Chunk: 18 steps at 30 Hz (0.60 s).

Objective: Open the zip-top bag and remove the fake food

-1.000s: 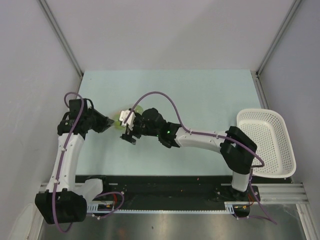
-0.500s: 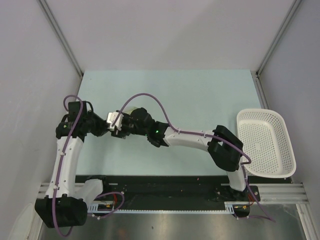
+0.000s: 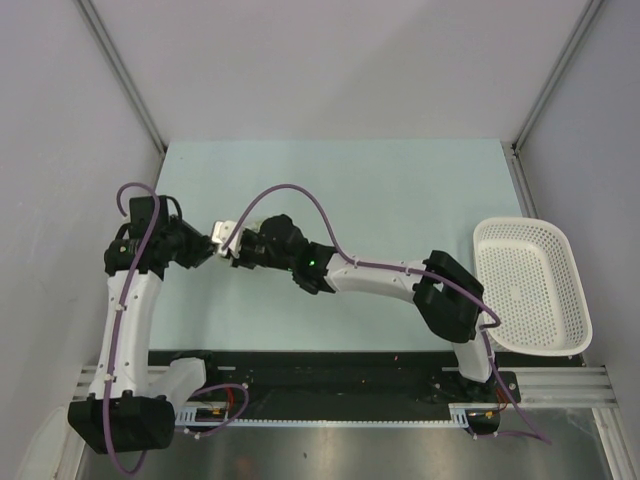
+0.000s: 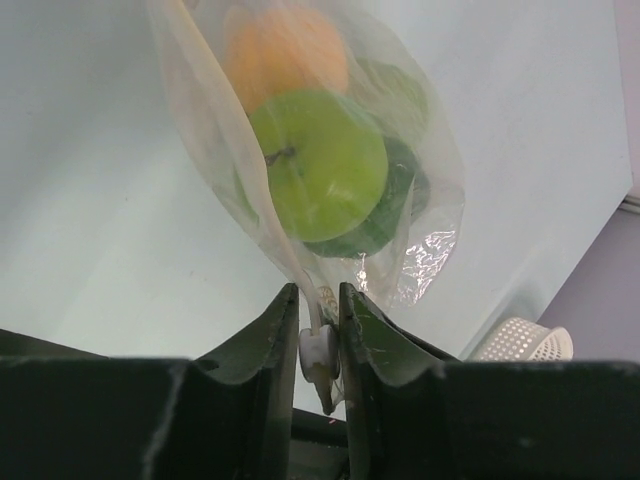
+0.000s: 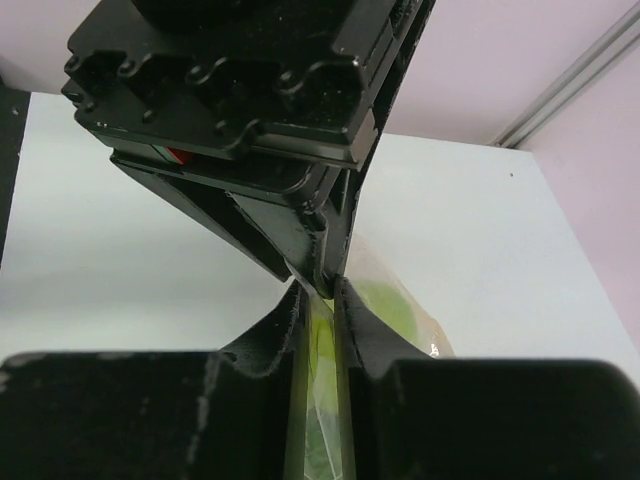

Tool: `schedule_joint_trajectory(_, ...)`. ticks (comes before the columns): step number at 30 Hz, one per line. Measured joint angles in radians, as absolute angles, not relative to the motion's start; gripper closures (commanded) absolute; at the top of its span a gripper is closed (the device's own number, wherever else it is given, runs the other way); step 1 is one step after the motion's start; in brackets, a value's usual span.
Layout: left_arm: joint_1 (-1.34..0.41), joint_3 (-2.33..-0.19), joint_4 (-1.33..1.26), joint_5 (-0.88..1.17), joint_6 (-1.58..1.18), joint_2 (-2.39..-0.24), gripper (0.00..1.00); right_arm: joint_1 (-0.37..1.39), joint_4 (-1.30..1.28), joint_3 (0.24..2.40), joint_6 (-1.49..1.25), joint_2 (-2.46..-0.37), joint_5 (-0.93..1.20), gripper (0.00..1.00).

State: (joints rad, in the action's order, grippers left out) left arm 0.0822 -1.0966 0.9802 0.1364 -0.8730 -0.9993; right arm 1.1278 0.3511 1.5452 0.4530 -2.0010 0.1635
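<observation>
Clear crinkly plastic zip-top bag; glossy smooth fake food.

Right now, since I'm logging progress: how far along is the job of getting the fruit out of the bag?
Done: both grippers have hold of the bag. In hand: the left gripper and right gripper face each other, each pinching the bag's top edge, which looks shut there. Left: pull the mouth open and take out the fruit; orange, light green and dark green pieces all show inside.
</observation>
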Motion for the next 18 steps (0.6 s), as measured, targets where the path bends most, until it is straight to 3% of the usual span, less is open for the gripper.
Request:
schedule_joint_trajectory(3,0.081,-1.097,0.978,0.13,-0.871,-0.999,0.51,1.121,0.356,1.544,0.442,-2.0,0.169,1.0)
schedule_joint_trajectory(4,0.081,-1.097,0.979,0.125,-0.87,-0.999,0.38,1.118,0.36,1.543,0.437,-1.999,0.17,1.0)
schedule_joint_trajectory(9,0.083,-1.098,0.964,0.108,-0.865,-0.983,0.35,1.092,0.38,1.533,0.409,-1.979,0.193,1.0)
schedule_joint_trajectory(11,0.093,-1.098,0.954,0.114,-0.866,-0.971,0.44,1.088,0.38,1.53,0.399,-1.973,0.198,1.0)
schedule_joint_trajectory(13,0.105,-1.098,0.93,0.134,-0.877,-0.957,0.63,1.085,0.371,1.518,0.391,-1.972,0.208,1.0)
schedule_joint_trajectory(16,0.112,-1.098,0.883,0.153,-0.89,-0.948,0.81,1.085,0.342,1.49,0.384,-1.972,0.225,1.0)
schedule_joint_trajectory(18,0.112,-1.098,0.86,0.168,-0.897,-0.954,0.88,1.089,0.319,1.478,0.381,-1.972,0.233,1.0)
